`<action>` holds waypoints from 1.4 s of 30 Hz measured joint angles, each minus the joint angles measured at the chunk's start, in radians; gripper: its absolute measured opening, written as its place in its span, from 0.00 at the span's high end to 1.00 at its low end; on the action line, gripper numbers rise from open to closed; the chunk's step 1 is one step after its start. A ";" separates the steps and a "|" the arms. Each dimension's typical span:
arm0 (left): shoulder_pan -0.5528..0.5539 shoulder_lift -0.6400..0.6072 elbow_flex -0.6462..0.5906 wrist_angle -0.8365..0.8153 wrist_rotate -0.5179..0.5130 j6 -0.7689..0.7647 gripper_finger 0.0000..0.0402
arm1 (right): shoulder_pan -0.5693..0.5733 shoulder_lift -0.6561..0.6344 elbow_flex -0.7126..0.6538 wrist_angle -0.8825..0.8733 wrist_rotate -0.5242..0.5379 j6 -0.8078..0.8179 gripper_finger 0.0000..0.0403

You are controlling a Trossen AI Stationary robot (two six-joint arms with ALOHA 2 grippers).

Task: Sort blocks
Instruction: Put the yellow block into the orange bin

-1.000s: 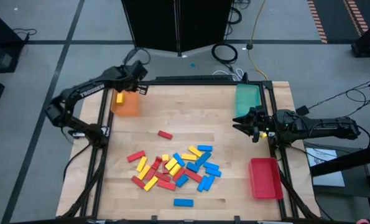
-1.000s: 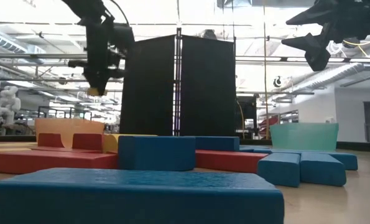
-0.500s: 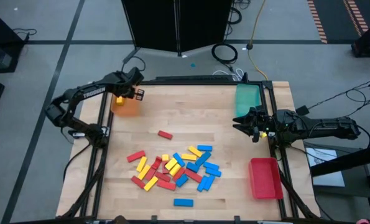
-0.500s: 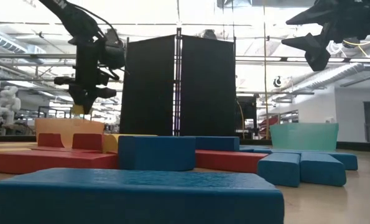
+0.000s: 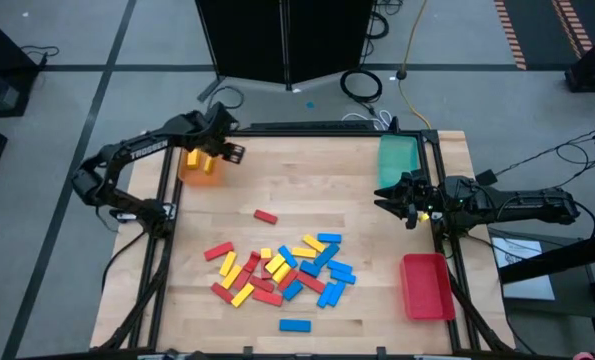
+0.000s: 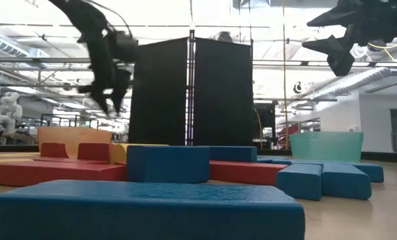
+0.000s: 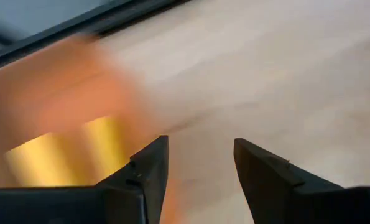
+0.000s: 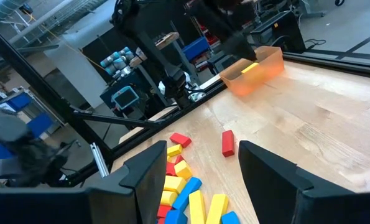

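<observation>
The blocks (image 5: 277,272) lie in a mixed red, yellow and blue pile on the wooden table's near middle. A single red block (image 5: 266,216) lies apart behind the pile, and one blue block (image 5: 295,325) lies in front of it. My left gripper (image 5: 213,156) hangs open over the orange tray (image 5: 199,172) at the far left. Nothing is between its fingers (image 7: 144,177). Yellow blocks (image 7: 63,155) lie in that tray. My right gripper (image 5: 385,196) waits open and level at the table's right side, above the surface.
A teal tray (image 5: 397,160) stands at the far right and a red tray (image 5: 425,285) at the near right. Bare wood lies between the pile and the orange tray. A black frame (image 5: 327,128) borders the table's edges.
My left gripper, shut on a yellow block above the orange tray, has sunk a little, tipped and opened. The yellow block has dropped out of its fingers into the tray. My right gripper has kept still.
</observation>
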 joint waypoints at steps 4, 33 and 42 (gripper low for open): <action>-0.104 -0.027 0.064 0.121 0.117 0.081 0.55 | 0.000 0.000 0.000 0.000 0.000 -0.004 0.52; -0.685 0.453 0.351 0.302 0.234 0.689 0.56 | 0.000 0.000 0.000 -0.001 0.001 -0.008 0.52; -0.765 0.568 0.409 0.242 0.229 0.762 0.56 | 0.000 0.000 0.000 -0.010 0.000 -0.008 0.52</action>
